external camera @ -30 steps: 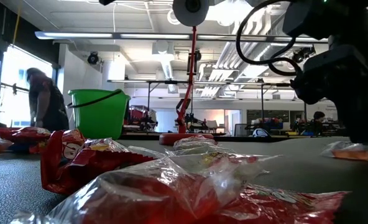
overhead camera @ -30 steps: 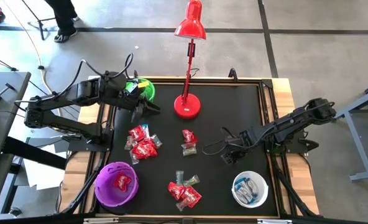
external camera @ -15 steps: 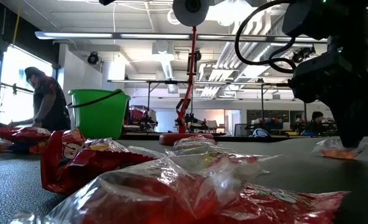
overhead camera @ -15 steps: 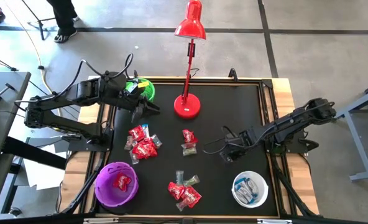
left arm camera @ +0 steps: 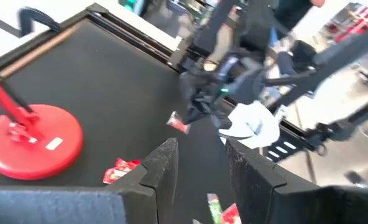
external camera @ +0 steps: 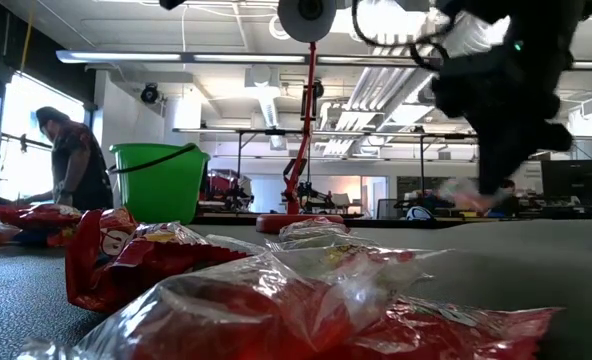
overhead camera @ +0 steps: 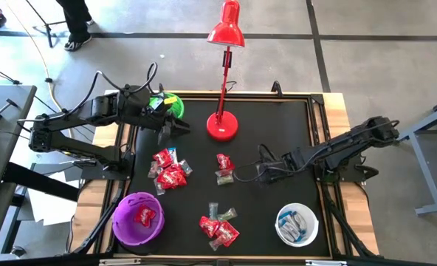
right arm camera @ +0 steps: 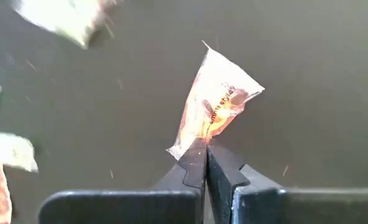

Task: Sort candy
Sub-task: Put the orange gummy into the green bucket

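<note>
Low view blurred the right fingers (external camera: 486, 190), yet the right wrist view showed them clenched on a candy (right arm camera: 216, 102) above the table (overhead camera: 277, 125). Left fingers (overhead camera: 180, 128), parted and empty, hung near the lamp (overhead camera: 222, 125). Red candy lay in the purple bowl (overhead camera: 119, 222), blue-white in the white bowl (overhead camera: 281, 235).

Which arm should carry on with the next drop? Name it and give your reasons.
Right. The right gripper is already shut on a candy and lifted off the mat near the table's middle. The left gripper hangs empty by the green bowl, holding nothing.
</note>
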Robot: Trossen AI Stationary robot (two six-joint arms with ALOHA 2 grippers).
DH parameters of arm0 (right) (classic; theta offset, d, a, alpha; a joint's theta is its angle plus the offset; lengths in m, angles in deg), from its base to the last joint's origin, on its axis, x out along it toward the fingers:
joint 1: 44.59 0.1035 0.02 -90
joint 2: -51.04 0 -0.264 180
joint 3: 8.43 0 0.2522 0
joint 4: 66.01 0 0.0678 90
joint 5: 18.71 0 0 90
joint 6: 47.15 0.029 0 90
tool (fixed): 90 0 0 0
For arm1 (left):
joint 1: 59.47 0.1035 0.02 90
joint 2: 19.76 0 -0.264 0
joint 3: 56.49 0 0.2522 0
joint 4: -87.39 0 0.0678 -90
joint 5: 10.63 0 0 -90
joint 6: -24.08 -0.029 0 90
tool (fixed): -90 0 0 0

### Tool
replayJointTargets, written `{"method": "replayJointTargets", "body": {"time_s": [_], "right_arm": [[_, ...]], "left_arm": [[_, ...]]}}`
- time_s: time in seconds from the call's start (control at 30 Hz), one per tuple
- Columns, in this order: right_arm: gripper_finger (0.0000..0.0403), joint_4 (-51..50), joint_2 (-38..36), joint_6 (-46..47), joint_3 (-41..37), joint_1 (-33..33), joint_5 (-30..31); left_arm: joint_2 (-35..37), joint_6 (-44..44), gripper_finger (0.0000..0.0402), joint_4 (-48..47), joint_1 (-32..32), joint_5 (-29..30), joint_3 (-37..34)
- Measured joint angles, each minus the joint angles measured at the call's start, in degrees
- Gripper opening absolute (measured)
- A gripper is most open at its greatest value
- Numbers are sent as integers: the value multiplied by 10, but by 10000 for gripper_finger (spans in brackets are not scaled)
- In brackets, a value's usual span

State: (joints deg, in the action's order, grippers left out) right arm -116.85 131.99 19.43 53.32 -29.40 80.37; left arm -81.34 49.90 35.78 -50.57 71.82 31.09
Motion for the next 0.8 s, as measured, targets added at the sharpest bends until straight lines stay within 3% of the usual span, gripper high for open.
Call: {"method": "replayJointTargets", "body": {"time_s": [0.27, 0.33, 0.6, 0.8], "right_arm": [[0, -160, 0, -169, 181, -34, 273], [0, -173, 0, -203, 224, -52, 316], [0, -22, 0, -376, 351, -88, 307], [0, 107, 0, -459, 372, -75, 269]], "left_arm": [[-9, -11, 119, 19, 0, 106, 0], [-15, -20, 119, 37, 0, 118, 0], [-63, -76, 119, 148, -13, 108, 0], [-104, -86, 119, 216, -16, 108, 0]]}}
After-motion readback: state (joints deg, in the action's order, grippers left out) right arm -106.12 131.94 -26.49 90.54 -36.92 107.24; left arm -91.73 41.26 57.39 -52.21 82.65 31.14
